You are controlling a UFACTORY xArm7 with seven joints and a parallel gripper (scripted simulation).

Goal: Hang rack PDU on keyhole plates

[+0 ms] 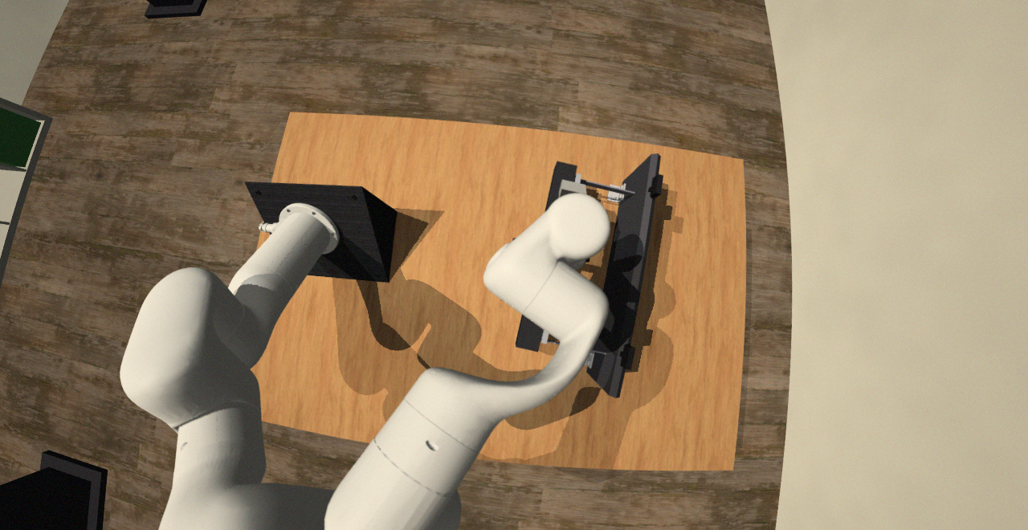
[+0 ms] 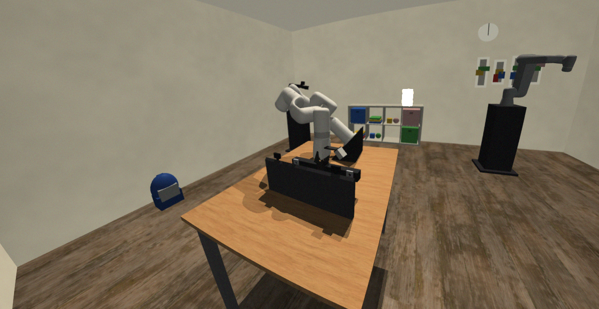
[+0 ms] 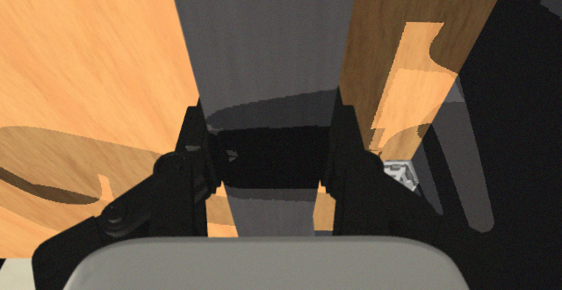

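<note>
The arm reaches down vertically; the gripper (image 3: 269, 149) grasps the rack PDU (image 3: 263, 44) beside the upright panel (image 2: 310, 187).

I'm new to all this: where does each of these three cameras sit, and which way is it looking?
Top: overhead, looking straight down on the wooden table; the white arm and its black base mount fill the left.
Exterior: across the room, facing the table's end and the upright black panel; the whole arm shows behind it.
Wrist: on the arm's end, looking down past the tool, shut on the grey rack PDU.
Top and wrist views both show the PDU beside the panel, above the table.
</note>
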